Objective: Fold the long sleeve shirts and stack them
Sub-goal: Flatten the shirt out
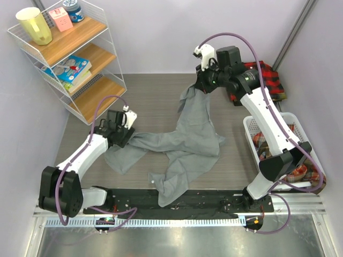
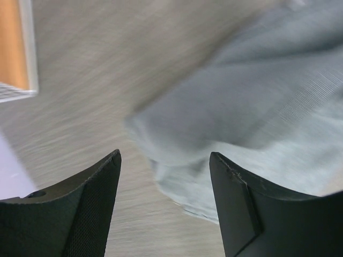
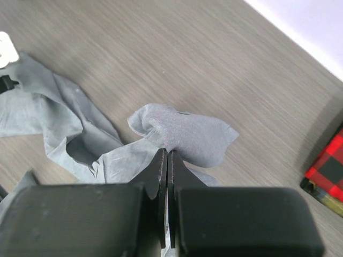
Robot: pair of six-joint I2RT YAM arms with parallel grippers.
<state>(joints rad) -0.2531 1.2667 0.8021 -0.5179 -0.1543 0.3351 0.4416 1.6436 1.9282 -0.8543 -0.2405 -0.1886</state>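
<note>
The plain grey shirt lies crumpled across the middle of the table. My right gripper is shut on its far end and holds that end lifted; in the right wrist view the cloth bunches just past the closed fingertips. My left gripper is open at the shirt's left end, and the grey cloth edge lies on the table between and beyond its fingers. A red-and-black checked shirt lies folded at the far right, also in the right wrist view. Plaid shirts fill the basket.
A white basket stands at the right edge. A wire shelf unit with a yellow cup, boxes and books stands at the far left. The black base rail runs along the near edge, under the shirt's hem.
</note>
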